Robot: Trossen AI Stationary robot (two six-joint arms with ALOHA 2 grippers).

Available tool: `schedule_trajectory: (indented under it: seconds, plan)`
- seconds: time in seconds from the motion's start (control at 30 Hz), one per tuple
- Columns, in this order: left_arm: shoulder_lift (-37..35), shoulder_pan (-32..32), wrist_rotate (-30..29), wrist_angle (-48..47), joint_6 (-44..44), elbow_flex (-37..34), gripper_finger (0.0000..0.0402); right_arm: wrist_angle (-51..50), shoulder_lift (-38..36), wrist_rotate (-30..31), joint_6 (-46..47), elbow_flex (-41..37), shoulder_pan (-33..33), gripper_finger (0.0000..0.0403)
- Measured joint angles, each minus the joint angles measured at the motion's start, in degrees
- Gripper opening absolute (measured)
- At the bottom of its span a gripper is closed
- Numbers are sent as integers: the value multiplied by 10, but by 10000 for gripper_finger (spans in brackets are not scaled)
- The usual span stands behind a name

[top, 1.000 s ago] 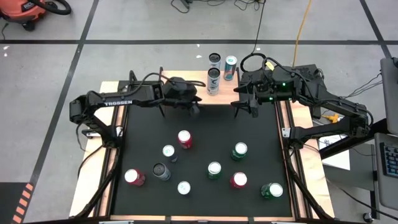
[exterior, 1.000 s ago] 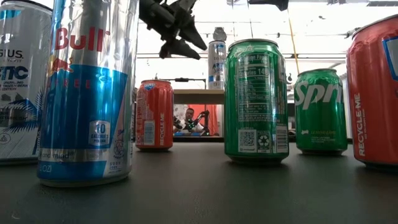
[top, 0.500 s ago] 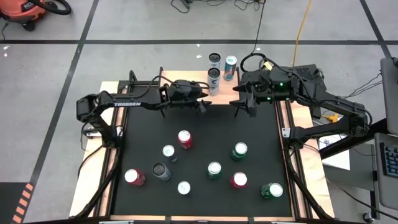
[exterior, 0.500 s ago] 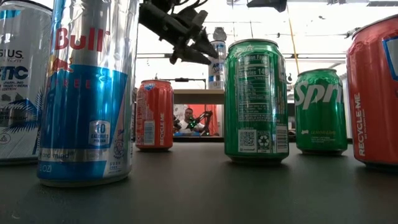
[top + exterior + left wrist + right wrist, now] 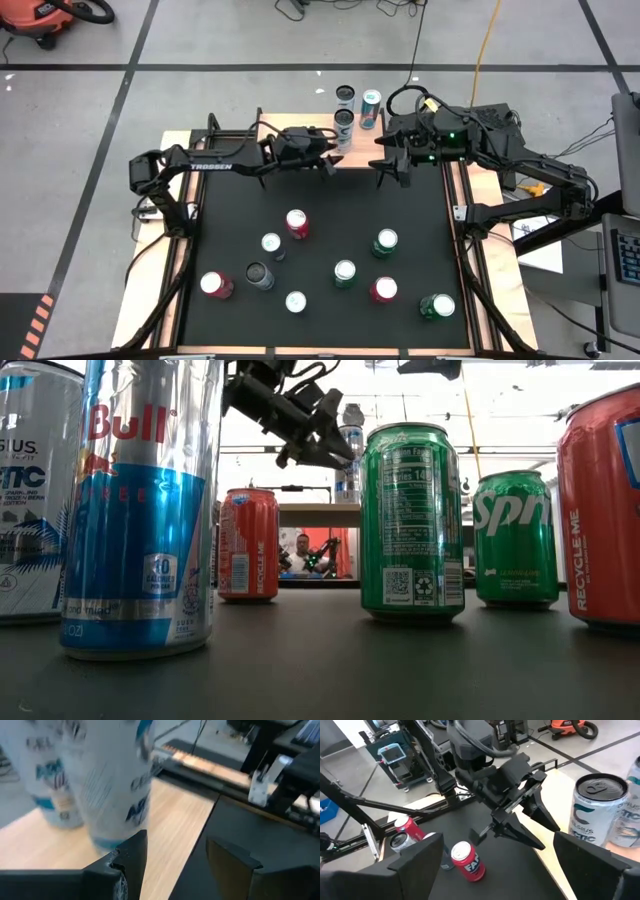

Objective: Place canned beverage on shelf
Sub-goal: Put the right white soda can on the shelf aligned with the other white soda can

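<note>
- High view: left gripper at the table's far edge, just beside the nearest can on the shelf. Can upright, lying beyond the fingertips toward the far side. Right gripper waiting near the far-right corner, farther from that can.
- Low view: left gripper raised, tips pointing at the can on the shelf. Contact not discernible.
- Left wrist view: jaws apart, nothing between them; can blurred, standing on the shelf behind one finger, outside the gap. Top of can cut off.
- Right wrist view: right gripper spread wide and empty. Left gripper clear of the can. Shelf legs hidden.
</note>
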Motion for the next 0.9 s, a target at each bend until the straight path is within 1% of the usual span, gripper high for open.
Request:
schedule_trajectory:
  seconds: [0.03, 0.23, 0.6, 0.73, 0.8, 0.9]
  plan:
    - [4, 0, 0, 12, 0, 1, 200, 0, 0, 1, -1, 0, -1, 357]
    - [19, 8, -11, 5, -2, 0, 200, 0, 1, 0, -2, 0, -7, 357]
    - [18, 35, -20, 29, -3, 0, 200, 0, 1, 0, -3, 0, -7, 357]
    - [18, 39, -20, 22, -5, 0, 200, 0, 1, 0, -3, 0, -7, 357]
    - [18, 36, -13, 22, -10, 0, 200, 0, 1, 0, -3, 0, -7, 357]
    - [18, 26, 16, 20, -44, 0, 200, 0, 1, 0, -2, 0, -7, 357]
